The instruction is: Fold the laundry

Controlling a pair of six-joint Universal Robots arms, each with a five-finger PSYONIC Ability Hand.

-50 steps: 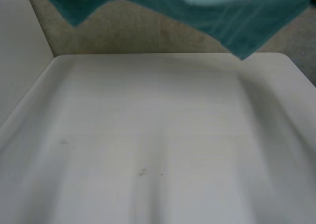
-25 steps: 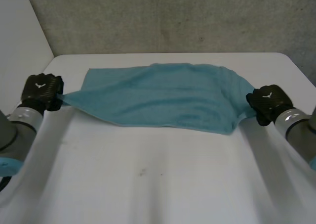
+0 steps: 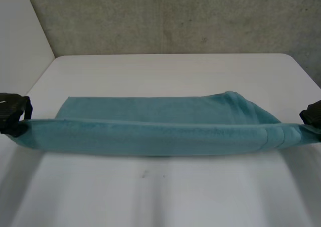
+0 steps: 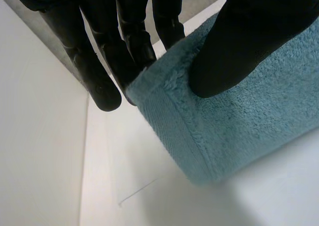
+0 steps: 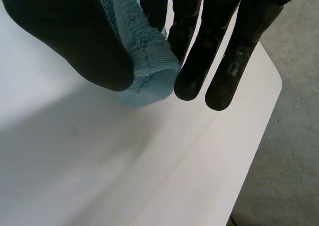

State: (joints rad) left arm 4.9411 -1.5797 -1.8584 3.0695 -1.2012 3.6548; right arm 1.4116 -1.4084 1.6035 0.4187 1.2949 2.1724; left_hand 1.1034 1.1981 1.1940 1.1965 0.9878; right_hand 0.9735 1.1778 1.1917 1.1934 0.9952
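A teal towel stretches across the white table, its near edge lifted taut between both hands while its far part lies on the tabletop. My left hand pinches the towel's left near corner between thumb and fingers. At the other end, my right hand holds the right near corner, thumb pressing it against the fingers.
A grey concrete floor lies behind the table's far edge. A white panel stands at the far left. Grey floor lies beyond the table's rounded right corner.
The towel has come down from high above the table's far side. Both hands then drew its near edge toward me and moved farther apart, out to the view's sides.
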